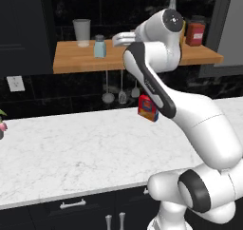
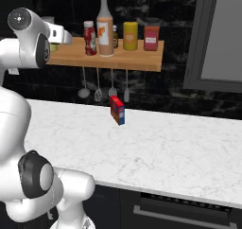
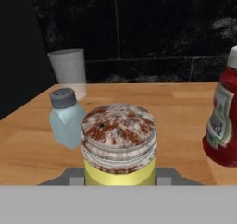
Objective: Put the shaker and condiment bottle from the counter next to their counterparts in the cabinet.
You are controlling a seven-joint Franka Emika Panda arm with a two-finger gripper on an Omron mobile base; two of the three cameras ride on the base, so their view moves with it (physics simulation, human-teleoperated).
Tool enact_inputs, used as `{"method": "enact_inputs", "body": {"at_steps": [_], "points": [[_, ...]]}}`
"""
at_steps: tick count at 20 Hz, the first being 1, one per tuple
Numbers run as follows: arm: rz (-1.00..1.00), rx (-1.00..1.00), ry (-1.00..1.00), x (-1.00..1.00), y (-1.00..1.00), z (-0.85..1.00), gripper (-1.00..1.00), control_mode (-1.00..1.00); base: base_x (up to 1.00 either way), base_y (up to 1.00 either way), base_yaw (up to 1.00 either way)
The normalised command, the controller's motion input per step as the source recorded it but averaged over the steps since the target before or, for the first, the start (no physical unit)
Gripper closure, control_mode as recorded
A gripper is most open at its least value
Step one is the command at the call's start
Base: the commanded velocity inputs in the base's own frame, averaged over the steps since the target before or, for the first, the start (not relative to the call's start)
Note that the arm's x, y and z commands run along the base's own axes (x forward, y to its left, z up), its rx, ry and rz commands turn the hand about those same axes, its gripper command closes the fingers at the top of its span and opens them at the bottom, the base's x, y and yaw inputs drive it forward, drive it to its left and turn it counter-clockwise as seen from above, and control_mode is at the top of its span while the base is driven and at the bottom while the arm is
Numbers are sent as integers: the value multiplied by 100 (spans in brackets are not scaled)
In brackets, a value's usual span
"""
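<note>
Shaker, yellow-green with a rust-flecked silver cap, sits low centre in the hand view, clamped in the gripper above the cabinet shelf board. Pale blue shaker stands just left of it; grey cup further back, upper left. Condiment bottle, red, at right edge; its white label carries print too blurred to read. Right base view: tall orange-labelled bottle on the shelf, top centre. Red-and-blue box on the worktop, writing illegible.
</note>
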Motion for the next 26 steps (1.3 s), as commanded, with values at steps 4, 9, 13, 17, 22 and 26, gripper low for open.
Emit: {"method": "enact_inputs", "body": {"at_steps": [4, 9, 13, 17, 22, 26], "points": [[0, 0, 0, 26, 0, -1, 100, -100, 0, 0, 0], [0, 0, 0, 6, 5, -20, 100, -100, 0, 0, 0], [0, 0, 0, 4, 18, -29, 100, -100, 0, 0, 0], [0, 0, 0, 13, 5, -4, 100, -100, 0, 0, 0], [0, 0, 0, 48, 0, 6, 100, -100, 0, 0, 0], [0, 0, 0, 31, -1, 0, 100, -100, 0, 0, 0]]}}
